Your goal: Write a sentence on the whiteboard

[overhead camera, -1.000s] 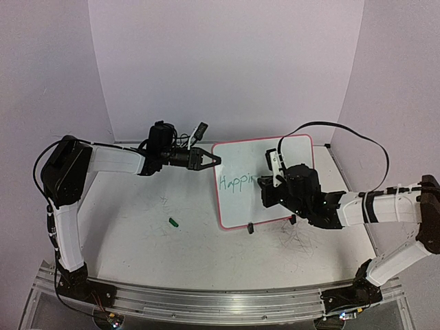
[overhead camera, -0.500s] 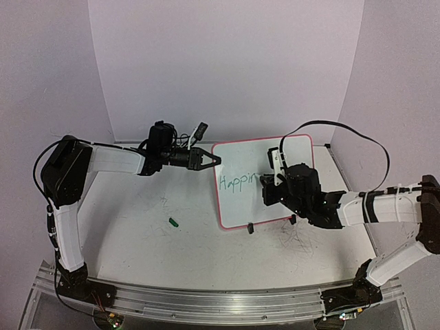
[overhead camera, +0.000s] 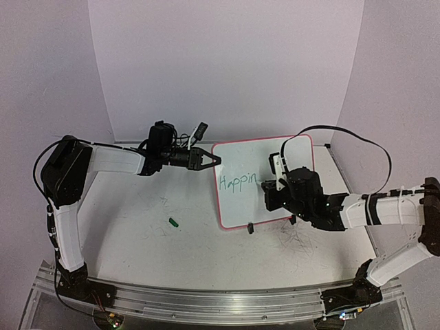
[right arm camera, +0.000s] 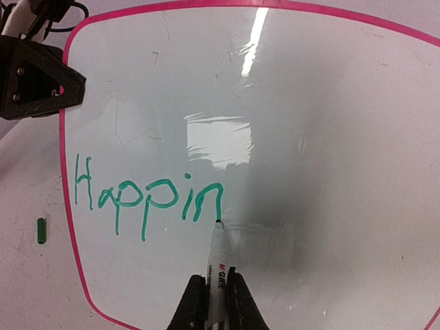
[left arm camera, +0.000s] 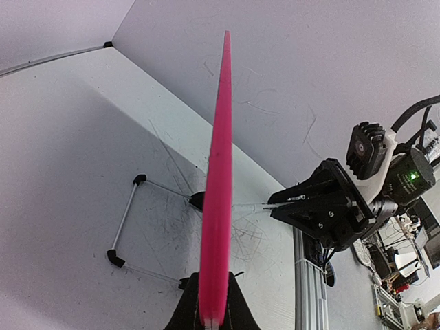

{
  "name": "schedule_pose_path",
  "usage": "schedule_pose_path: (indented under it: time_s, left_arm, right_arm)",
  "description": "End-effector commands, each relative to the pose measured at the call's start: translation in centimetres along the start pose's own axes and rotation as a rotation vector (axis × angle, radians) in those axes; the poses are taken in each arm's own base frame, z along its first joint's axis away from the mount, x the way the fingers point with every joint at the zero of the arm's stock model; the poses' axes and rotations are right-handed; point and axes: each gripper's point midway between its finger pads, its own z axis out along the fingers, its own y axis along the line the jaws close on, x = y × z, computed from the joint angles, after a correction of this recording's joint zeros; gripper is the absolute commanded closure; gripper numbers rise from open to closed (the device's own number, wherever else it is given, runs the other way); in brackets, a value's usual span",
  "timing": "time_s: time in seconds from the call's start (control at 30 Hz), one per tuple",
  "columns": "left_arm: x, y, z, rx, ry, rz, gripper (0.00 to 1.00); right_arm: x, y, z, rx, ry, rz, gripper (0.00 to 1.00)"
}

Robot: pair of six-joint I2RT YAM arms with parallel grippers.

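Right gripper (right arm camera: 217, 289): clenched on the barrel of a white marker (right arm camera: 218, 251), tip down on the whiteboard (right arm camera: 330, 137), touching just below the foot of the last green letter.

Left gripper (left arm camera: 213, 313): pinched shut on the board's pink rim at its left edge near the upper corner, one finger on each face. By the look of it, steadying the board against the push of the pen.

Whiteboard: on the right half of the tabletop (overhead camera: 137, 227), propped at a tilt on its two black clip feet, top edge toward the far edge of the tabletop.

Sentence (right arm camera: 148, 199): one green line on the left part of the board, reading "Happin". Bare white to the right of it.

Step in hand, as judged: mid-writing, at the close of the "n", word apparently unfinished and the sentence barely started.

Next move, as judged: short lift or drag of the tip to the right, then the next letter at the same height and baseline. Calls for light, even pressure so the board neither slides nor rocks in the left pinch, and for small letters, given the room left along the line.

Other writing: small red and black print on the marker barrel, too blurred to read.

Green cap (right arm camera: 42, 230) lying on the tabletop, left of the board, well apart from both grippers.
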Motion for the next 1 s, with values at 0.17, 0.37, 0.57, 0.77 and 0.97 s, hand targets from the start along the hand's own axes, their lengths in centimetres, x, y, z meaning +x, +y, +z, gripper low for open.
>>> schedule_pose_path:
  time_s: [0.17,0.37,0.57,0.77,0.97]
  left_arm:
    - [1.1,-1.3,1.2,0.025,0.035,0.007,1.00]
    - [0.9,-1.5,1.0,0.023,0.030,0.014,1.00]
    - [0.9,-1.5,1.0,0.023,0.031,0.013,1.00]
    - [1.0,-1.4,1.1,0.025,0.033,0.010,1.00]
    - [1.0,-1.4,1.2,0.026,0.033,0.010,1.00]
  right_arm:
    - [-3.1,0.2,-1.3,-0.023,-0.084,0.052,1.00]
    - [-3.6,-0.6,-0.8,-0.018,-0.097,0.072,1.00]
    - [-3.6,-0.2,-0.4,-0.028,-0.093,0.064,1.00]
    - [-3.4,-0.1,-0.2,-0.033,-0.087,0.051,1.00]
    - [-2.7,-0.5,0.0,-0.011,-0.073,0.054,1.00]
